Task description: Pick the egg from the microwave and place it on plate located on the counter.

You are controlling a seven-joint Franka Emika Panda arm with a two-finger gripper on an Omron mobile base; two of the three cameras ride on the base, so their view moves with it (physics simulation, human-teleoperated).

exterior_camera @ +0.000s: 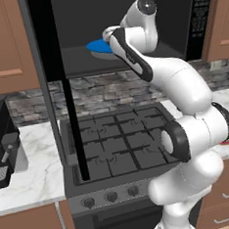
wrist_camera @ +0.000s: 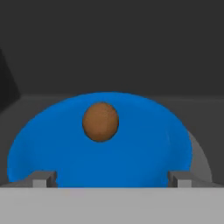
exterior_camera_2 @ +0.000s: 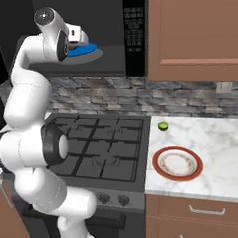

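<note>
The egg (wrist_camera: 100, 121), small, brown and round, rests on a bright blue plate (wrist_camera: 105, 153) inside the dark cavity of the microwave (exterior_camera: 79, 21). My gripper (wrist_camera: 112, 179) is open just in front of it, with one fingertip at each side of the blue plate's near edge and nothing between them. The egg lies beyond the tips, untouched. From the base, my hand (exterior_camera_2: 76, 35) reaches into the microwave (exterior_camera_2: 136, 35) over the blue plate (exterior_camera_2: 87, 49). The red plate (exterior_camera_2: 177, 164) lies on the white marble counter (exterior_camera_2: 217, 135) right of the stove, with nothing on it.
The microwave's tall black door (exterior_camera: 60, 91) hangs open at the left, down over the gas stove (exterior_camera: 119, 140). A small green lime (exterior_camera_2: 163, 126) sits on the counter behind the red plate. A dark appliance (exterior_camera: 1, 146) stands on the left counter. Wooden cabinets flank the microwave.
</note>
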